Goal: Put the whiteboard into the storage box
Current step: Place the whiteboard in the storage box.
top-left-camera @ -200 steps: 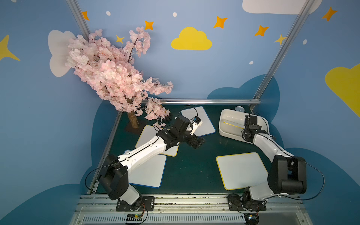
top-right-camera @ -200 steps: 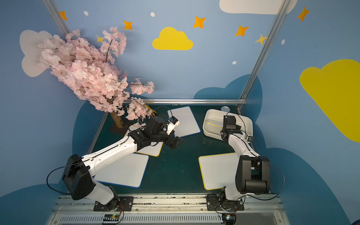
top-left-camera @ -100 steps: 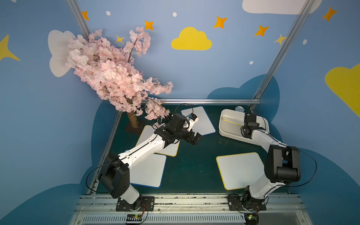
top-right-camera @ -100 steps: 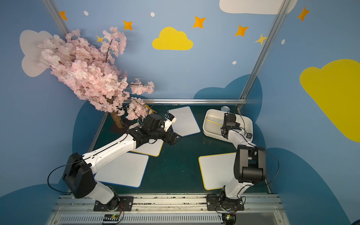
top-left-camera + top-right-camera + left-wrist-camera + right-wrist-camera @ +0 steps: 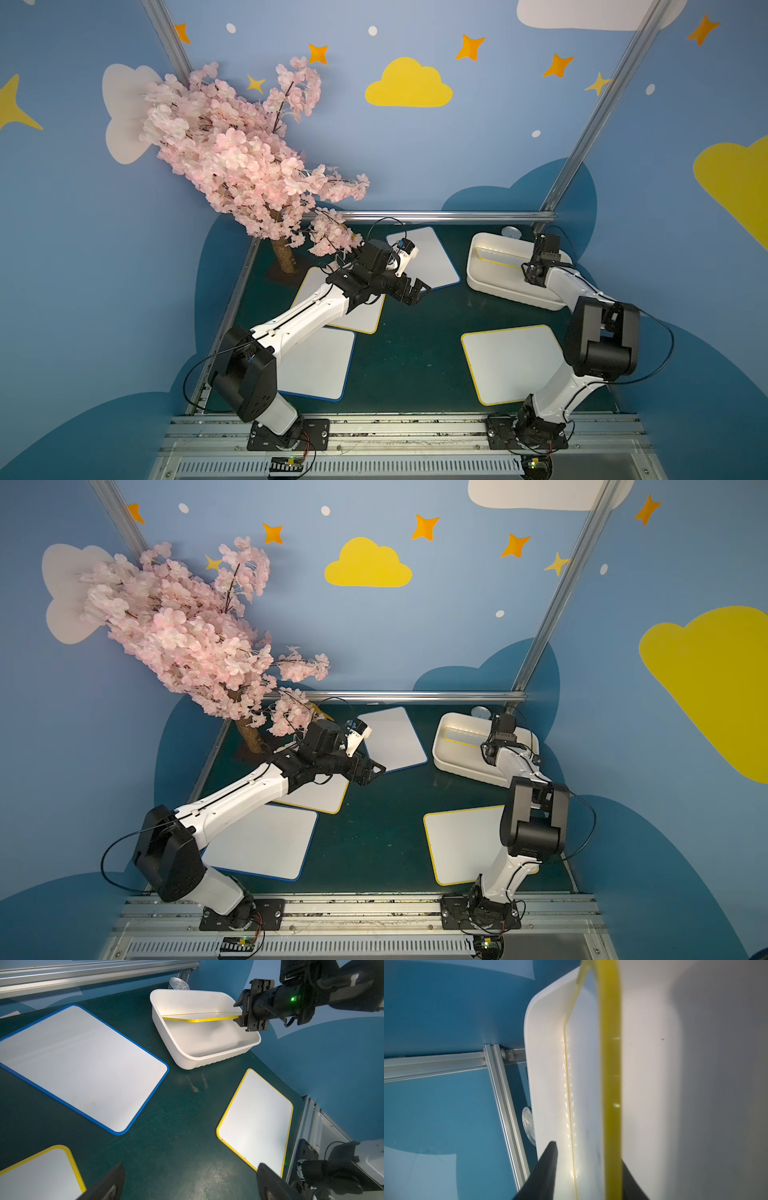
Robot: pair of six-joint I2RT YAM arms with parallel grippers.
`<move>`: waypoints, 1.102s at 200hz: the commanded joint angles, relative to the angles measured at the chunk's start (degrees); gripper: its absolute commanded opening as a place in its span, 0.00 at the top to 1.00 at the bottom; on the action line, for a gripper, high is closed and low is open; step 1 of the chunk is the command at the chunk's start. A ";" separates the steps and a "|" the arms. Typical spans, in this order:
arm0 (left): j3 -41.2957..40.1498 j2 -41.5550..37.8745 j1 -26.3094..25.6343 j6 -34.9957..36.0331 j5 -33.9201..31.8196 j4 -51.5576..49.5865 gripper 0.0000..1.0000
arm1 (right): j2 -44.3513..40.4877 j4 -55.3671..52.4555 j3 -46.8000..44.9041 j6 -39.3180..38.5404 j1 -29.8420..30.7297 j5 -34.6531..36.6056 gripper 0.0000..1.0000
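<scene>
The storage box (image 5: 507, 293) (image 5: 457, 766) (image 5: 207, 1059) (image 5: 546, 1064) is a white tub at the back right of the green table. A yellow-edged whiteboard (image 5: 498, 262) (image 5: 461, 742) (image 5: 197, 1020) (image 5: 610, 1064) stands on its long edge inside it, leaning toward the front. My right gripper (image 5: 532, 270) (image 5: 490, 750) (image 5: 247, 1014) (image 5: 588, 1153) is at the board's end over the box. Its jaws are parted, one finger clear of the yellow edge and the other against it. My left gripper (image 5: 417, 291) (image 5: 374, 771) (image 5: 191, 1165) hangs wide open over mid-table, holding nothing.
Another yellow-edged board (image 5: 511, 361) (image 5: 255, 1118) lies front right, a blue-edged one (image 5: 432, 257) (image 5: 83, 1064) at the back. Under the left arm lie a yellow-edged board (image 5: 357, 316) and a blue-edged board (image 5: 316, 365). A silver can (image 5: 511, 232) stands behind the box. A blossom tree (image 5: 241, 166) fills the back left.
My right gripper's jaws, shut on the board's edge before, have parted. The right arm's elbow has shifted a little. The left gripper has barely moved.
</scene>
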 commanded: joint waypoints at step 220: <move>6.26 5.41 1.16 0.20 -6.85 -9.68 0.00 | 10.54 -34.49 21.77 -10.28 -2.89 -29.08 0.12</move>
